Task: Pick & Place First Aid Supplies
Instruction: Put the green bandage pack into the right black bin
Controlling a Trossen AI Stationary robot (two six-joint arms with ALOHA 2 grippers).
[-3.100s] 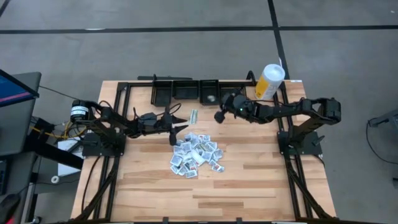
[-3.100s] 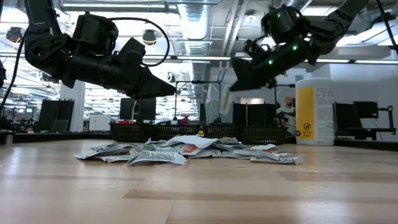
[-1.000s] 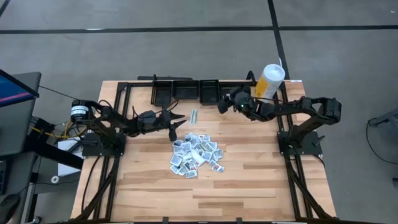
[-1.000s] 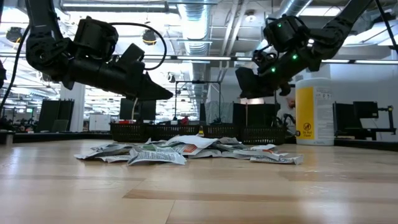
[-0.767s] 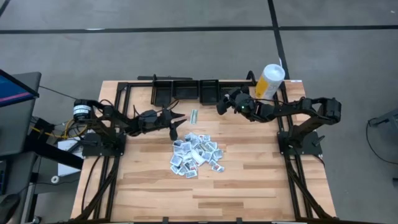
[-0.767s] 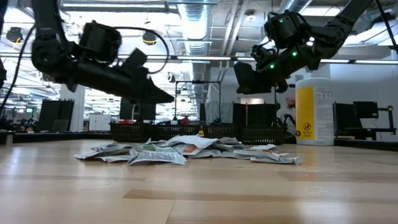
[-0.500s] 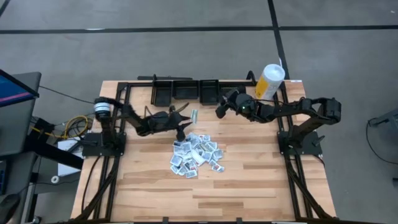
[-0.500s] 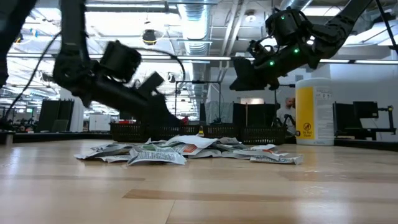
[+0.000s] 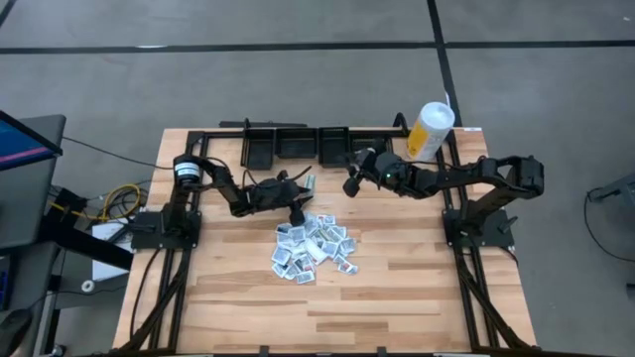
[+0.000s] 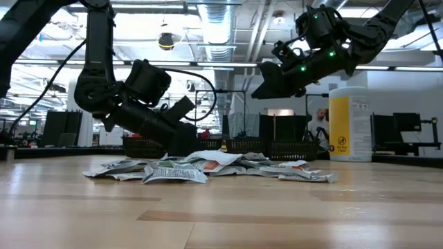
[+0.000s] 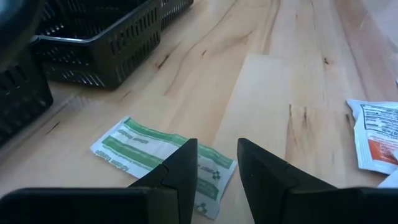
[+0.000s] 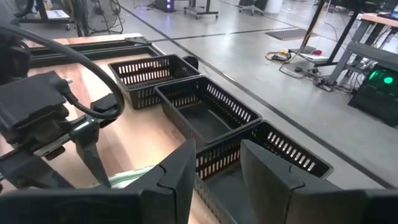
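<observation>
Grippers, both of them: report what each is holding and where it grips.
Nothing is held. The left gripper hangs open over a green-striped packet lying flat on the table; the right gripper is open and empty near the baskets.

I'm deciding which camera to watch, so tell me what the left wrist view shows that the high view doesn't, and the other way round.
Only the left wrist view shows the green-striped packet close up, lying flat just ahead of the left gripper, whose fingers are apart. Only the high view shows the pile of packets, the white-and-yellow canister and the right gripper near the far edge. Both show the black baskets and the wooden table.
</observation>
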